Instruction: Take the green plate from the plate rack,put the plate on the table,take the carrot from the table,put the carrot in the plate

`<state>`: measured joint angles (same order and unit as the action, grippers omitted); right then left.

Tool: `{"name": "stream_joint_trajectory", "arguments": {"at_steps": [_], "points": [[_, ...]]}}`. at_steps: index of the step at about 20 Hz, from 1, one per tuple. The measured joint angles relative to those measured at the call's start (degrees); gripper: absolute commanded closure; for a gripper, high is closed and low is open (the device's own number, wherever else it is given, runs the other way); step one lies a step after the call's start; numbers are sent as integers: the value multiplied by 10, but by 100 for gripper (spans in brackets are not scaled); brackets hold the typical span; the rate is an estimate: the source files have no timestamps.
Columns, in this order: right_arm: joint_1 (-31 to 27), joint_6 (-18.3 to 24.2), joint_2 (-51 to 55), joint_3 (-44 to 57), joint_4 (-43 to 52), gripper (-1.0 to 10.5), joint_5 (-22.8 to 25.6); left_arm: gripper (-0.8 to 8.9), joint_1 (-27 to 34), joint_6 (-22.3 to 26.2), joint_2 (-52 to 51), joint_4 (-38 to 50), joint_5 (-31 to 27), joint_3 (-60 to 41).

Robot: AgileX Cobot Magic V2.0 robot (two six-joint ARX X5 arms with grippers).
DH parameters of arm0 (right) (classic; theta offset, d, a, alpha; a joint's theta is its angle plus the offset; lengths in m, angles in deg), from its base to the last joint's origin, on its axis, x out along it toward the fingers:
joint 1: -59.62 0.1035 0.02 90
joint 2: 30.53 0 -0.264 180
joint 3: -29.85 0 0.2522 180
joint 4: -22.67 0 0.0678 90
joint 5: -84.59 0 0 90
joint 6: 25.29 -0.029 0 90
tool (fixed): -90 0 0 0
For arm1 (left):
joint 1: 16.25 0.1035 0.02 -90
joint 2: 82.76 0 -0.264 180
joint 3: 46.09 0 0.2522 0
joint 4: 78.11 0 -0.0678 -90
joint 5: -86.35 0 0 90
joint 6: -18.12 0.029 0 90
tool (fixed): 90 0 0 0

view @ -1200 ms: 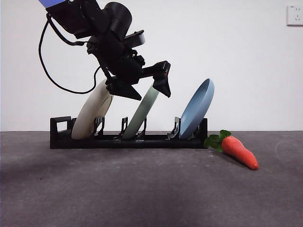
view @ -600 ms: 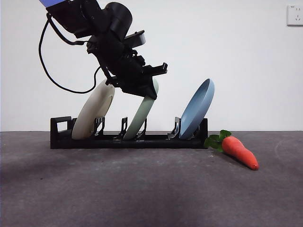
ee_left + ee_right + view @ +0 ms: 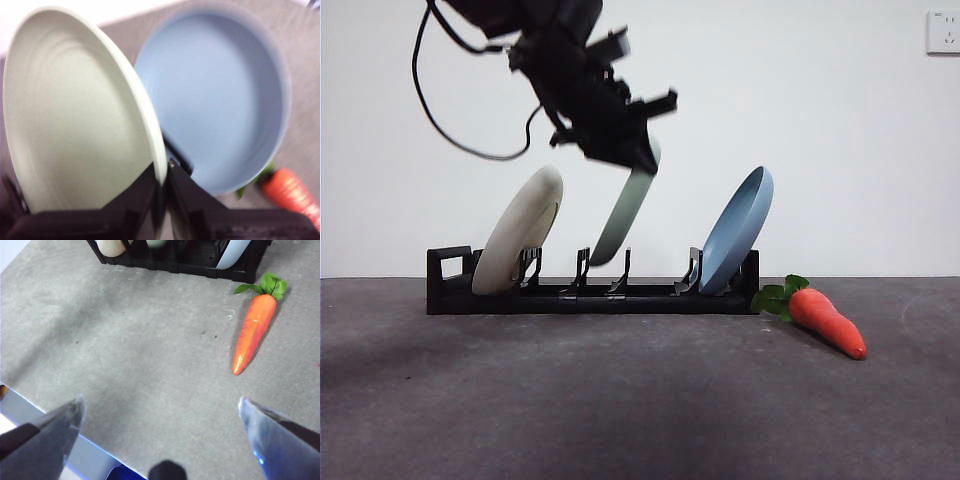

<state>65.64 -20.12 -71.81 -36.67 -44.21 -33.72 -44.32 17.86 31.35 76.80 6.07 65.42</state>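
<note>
Currently the left pincer (image 3: 638, 150) is clamped on the upper rim of the green plate (image 3: 623, 215), which hangs tilted above the rack's (image 3: 590, 296) middle slot, its lower edge just clear of the holders. The right pincer (image 3: 160, 412) waits spread wide over bare desk (image 3: 620, 400).

Risks, as judged:
- The grip covers only a narrow strip of rim. A quick swing could let the plate pivot or slip out.
- The plate's lower edge could catch a holder and drag the rack.
- The blue plate (image 3: 735, 230) stands at 3 o'clock of the green one; a sideways sweep could strike it.

Rack contents: a cream plate (image 3: 518, 230) in the 9 o'clock slot, the blue plate in the 3 o'clock slot, middle slot vacant. The carrot (image 3: 825, 318) lies on the desk just beyond the rack's 3 o'clock end, leaves toward the rack.
</note>
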Motion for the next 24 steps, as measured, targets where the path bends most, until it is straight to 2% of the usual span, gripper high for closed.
{"name": "stream_joint_trajectory", "arguments": {"at_steps": [5, 9, 12, 16, 20, 24], "points": [[0, 0, 0, 0, 2, 295, 0, 822, -11, 2, -81, -71, 31, 18], [0, 0, 0, 0, 4, 295, 0, 821, -54, 50, -173, -188, 31, 18], [0, 0, 0, 0, 4, 295, 0, 820, -109, 109, -226, -303, -36, 21], [0, 0, 0, 0, 11, 295, 0, 819, -168, 167, -233, -439, -120, 17], [0, 0, -1, 0, 13, 295, 0, 819, -222, 183, -232, -422, -162, -44], [0, 0, -11, 0, 13, 295, 0, 820, -263, 186, -232, -339, -218, -184]]}}
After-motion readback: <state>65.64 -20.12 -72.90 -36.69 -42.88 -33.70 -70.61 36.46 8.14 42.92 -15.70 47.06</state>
